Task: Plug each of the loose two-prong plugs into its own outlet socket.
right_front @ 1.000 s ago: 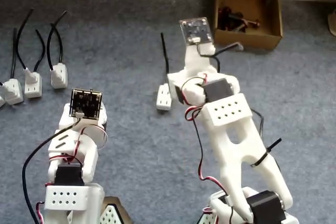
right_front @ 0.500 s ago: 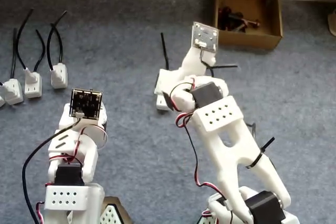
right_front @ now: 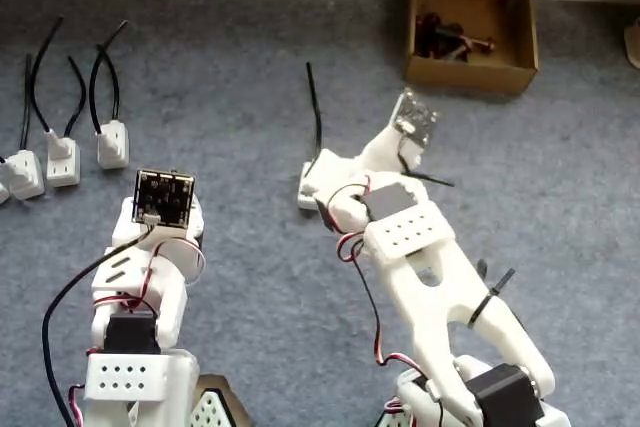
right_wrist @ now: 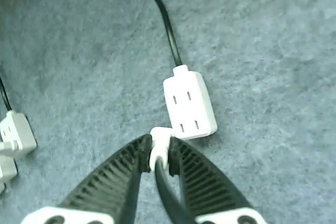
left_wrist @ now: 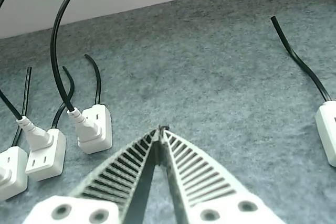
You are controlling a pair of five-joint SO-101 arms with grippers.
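Observation:
My right gripper (right_wrist: 160,142) is shut on a white two-prong plug (right_wrist: 160,151) whose black cord runs back between the fingers. The plug hangs just short of a white outlet socket (right_wrist: 189,103) lying flat on the grey carpet, with both pairs of slots bare. In the high view this socket (right_front: 306,191) peeks out beside the right arm (right_front: 400,232). My left gripper (left_wrist: 160,129) is shut on nothing, above the carpet and short of three sockets (left_wrist: 95,128) that each hold a plug. The left arm (right_front: 140,287) stands at the lower left.
The three filled sockets (right_front: 62,159) lie at the far left with black cords curling away. An open cardboard box (right_front: 470,27) with small parts sits at the back right. Bare carpet (right_front: 230,97) lies between the two arms.
The right arm has swung left and tipped down, bringing the held plug close to the socket. The left arm has not moved.

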